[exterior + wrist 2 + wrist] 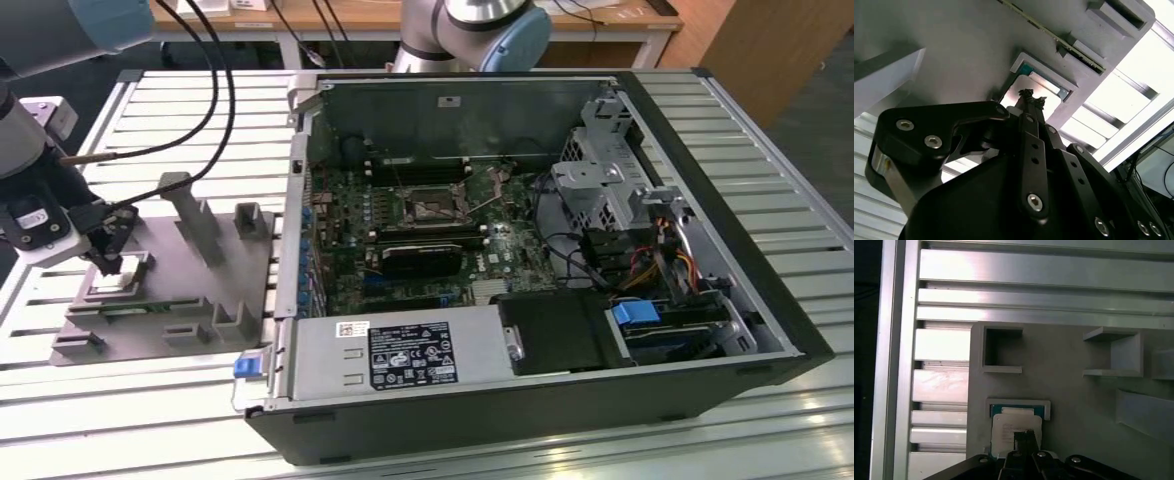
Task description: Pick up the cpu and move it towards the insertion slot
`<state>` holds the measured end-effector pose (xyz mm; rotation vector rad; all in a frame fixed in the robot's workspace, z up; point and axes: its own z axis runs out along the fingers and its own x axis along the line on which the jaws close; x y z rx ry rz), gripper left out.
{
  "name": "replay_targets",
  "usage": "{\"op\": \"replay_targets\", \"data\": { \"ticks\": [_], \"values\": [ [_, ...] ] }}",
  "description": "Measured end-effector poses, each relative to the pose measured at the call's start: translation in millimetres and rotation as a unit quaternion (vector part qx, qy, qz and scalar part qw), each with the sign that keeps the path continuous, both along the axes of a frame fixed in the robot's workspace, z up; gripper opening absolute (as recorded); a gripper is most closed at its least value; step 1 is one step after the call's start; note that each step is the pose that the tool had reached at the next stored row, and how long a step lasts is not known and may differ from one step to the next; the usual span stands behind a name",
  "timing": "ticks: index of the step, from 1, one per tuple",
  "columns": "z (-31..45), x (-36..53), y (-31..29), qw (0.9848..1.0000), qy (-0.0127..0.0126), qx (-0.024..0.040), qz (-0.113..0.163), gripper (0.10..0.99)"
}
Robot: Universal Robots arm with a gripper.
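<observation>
The cpu (1004, 432) lies flat in a small pocket of the grey tray (187, 290), right under the jaws. The jaws look closed, with their tips pressed together. They point down at the middle of the chip and do not grip it. I cannot tell if the tips touch its top or hang just above it.

The tray sits on the table (174, 110), beside the open computer case (747, 330). The slot (434, 208) is inside the case, well apart from the chip, with the case wall between them.

I think a few things could go wrong. The chip's top is smooth, so the tips could slip on it. If the chip comes up tilted, a corner could catch on the pocket wall. It could then fall or get scratched. The arm could also bump the case wall on the way over.

The jaws hide part of the chip. The slot looks small from far off, so I cannot tell if it is open.
</observation>
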<state>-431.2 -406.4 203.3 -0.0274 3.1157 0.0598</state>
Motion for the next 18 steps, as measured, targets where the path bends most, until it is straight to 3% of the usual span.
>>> {"op": "replay_targets", "data": {
  "ticks": [6, 14, 18],
  "values": [
    [-4.5, -2.5, 0.0, 1.0, -0.0001, 0.0, -0.003, 0.102],
    [-4.8, -2.6, 0.0, 1.0, -0.0001, 0.0, -0.003, 0.114],
    [-4.8, -2.6, 0.0, 1.0, -0.0001, 0.0, -0.003, 0.349]
  ]
}}
